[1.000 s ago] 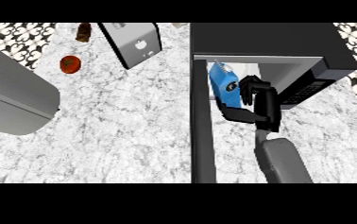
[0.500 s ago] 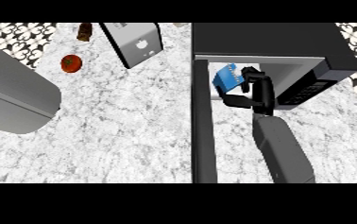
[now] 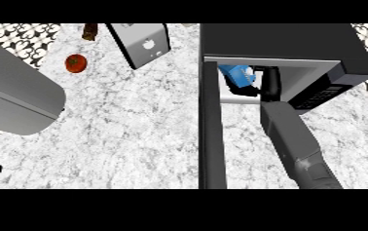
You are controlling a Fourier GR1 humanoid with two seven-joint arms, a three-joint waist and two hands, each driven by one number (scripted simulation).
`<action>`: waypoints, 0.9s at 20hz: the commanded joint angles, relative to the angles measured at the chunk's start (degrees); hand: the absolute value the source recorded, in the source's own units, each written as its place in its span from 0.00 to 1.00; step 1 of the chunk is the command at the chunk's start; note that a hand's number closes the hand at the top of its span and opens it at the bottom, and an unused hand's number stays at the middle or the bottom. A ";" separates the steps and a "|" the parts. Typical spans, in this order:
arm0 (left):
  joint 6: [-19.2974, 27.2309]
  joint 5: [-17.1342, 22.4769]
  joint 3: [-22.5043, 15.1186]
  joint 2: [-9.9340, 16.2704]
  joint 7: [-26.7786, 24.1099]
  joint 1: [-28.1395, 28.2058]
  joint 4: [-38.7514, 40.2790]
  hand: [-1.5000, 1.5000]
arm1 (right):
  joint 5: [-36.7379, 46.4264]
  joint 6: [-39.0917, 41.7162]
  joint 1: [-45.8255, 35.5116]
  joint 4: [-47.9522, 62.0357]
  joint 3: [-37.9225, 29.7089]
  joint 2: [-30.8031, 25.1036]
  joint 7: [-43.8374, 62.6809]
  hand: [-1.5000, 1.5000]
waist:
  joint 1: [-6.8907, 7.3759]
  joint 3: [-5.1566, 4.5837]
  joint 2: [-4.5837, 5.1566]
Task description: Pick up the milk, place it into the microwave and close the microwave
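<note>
At far left, grey appliance on marble table (image 3: 137,137), left hand unseen. Tomato (image 3: 75,63) near top. Microwave (image 3: 287,45) door (image 3: 212,127) open. Blue milk (image 3: 237,75) inside cavity, right hand (image 3: 267,81) curled round it.

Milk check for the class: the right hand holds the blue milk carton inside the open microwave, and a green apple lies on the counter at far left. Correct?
One detail is wrong. The head view shows a red tomato there. The right hand, milk carton and open microwave are as stated.
</note>
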 commanded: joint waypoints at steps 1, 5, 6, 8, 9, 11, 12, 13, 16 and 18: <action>-0.64 -0.83 -0.04 -0.22 -1.43 -2.05 2.49 0.00 | 3.68 -6.48 -5.63 5.58 0.71 -1.62 -0.52 1.00 | 0.49 -0.03 0.17; -1.03 0.37 -0.29 -0.72 0.06 0.04 0.05 0.00 | 8.52 -17.84 -6.94 8.77 3.07 -0.24 -2.71 1.00 | 1.49 0.01 0.41; -1.98 -0.17 0.71 1.08 -1.05 -1.81 2.70 0.00 | 9.35 -17.12 -10.45 10.25 3.49 -2.20 0.27 1.00 | 1.57 -0.03 0.54; -1.46 -0.86 -0.13 -0.45 -0.69 -0.65 1.39 0.00 | 10.27 -20.09 -10.93 12.10 3.42 -2.96 0.26 1.00 | 1.68 0.01 0.57; -2.30 -1.98 1.21 0.92 -3.07 -2.99 5.85 0.00 | 9.79 -20.00 -10.36 12.76 2.66 -3.44 -0.29 1.00 | 1.23 -0.03 0.59; -1.03 -3.02 -1.21 -0.65 -1.33 -3.43 3.57 0.00 | 9.68 -25.11 -12.48 14.14 1.68 -2.35 1.86 1.00 | 2.14 0.03 1.03; -1.74 -2.72 -0.33 0.58 -1.91 -4.34 5.03 0.00 | 9.62 -25.64 -12.11 14.19 1.35 -2.81 0.75 1.00 | 2.22 0.03 1.15; -0.14 -1.00 -0.11 0.93 1.13 -5.41 2.74 0.00 | 9.23 -26.27 -12.06 14.50 0.78 -2.25 0.86 1.00 | 1.77 0.08 0.99; -1.98 -0.70 0.37 1.08 -0.13 -3.63 3.73 0.00 | 8.53 -25.11 -12.61 15.34 -0.61 -4.97 1.06 1.00 | 2.48 0.09 1.11; -1.49 -2.67 -1.35 0.05 -0.54 -4.65 2.98 0.00 | 7.48 -24.97 -11.90 15.44 -1.99 -5.48 0.63 1.00 | 2.75 0.15 1.47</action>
